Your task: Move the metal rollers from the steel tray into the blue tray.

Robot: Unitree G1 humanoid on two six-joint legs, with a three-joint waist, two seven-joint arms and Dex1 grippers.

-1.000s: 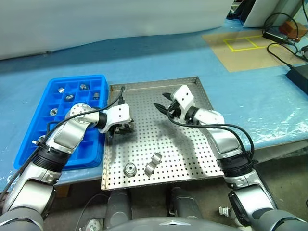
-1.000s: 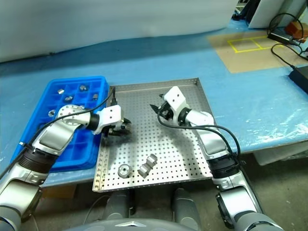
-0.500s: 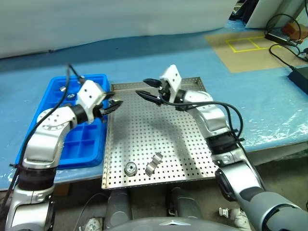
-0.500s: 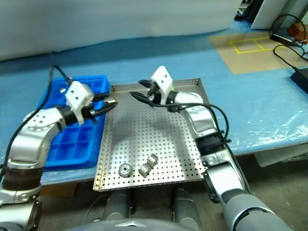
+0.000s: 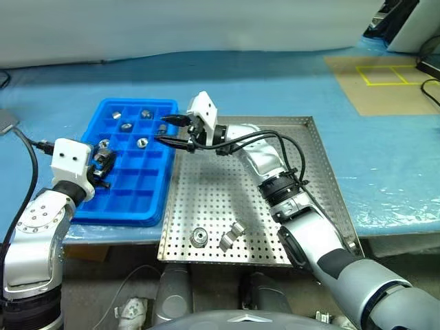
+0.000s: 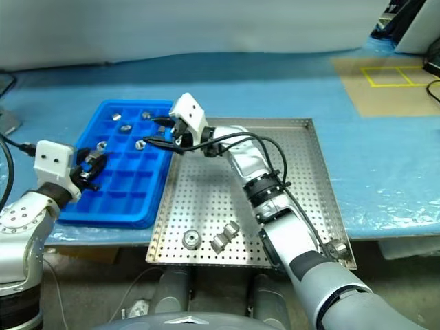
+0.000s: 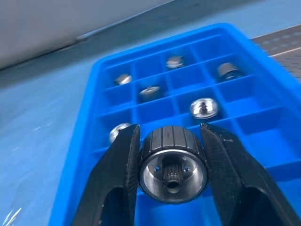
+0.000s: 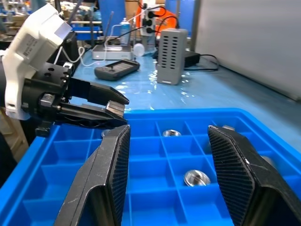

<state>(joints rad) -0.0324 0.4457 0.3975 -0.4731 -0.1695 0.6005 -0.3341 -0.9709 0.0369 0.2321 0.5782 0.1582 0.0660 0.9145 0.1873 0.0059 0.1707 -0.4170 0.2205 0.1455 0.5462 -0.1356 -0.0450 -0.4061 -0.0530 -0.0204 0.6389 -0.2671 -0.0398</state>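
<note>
Holding: my left jaws (image 7: 172,155) clamp a roller (image 7: 173,163) above the blue tray (image 5: 152,210)'s left edge.
Right jaws (image 5: 168,129): apart, empty, over its right rim.

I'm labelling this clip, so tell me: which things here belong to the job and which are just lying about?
Job:
- metal rollers on the steel tray
- roller held in the left gripper
- blue tray with rollers in its far cells
- right gripper, open over the blue tray

Lying about:
- grey vented box
- black handset
- yellow tape square
</note>
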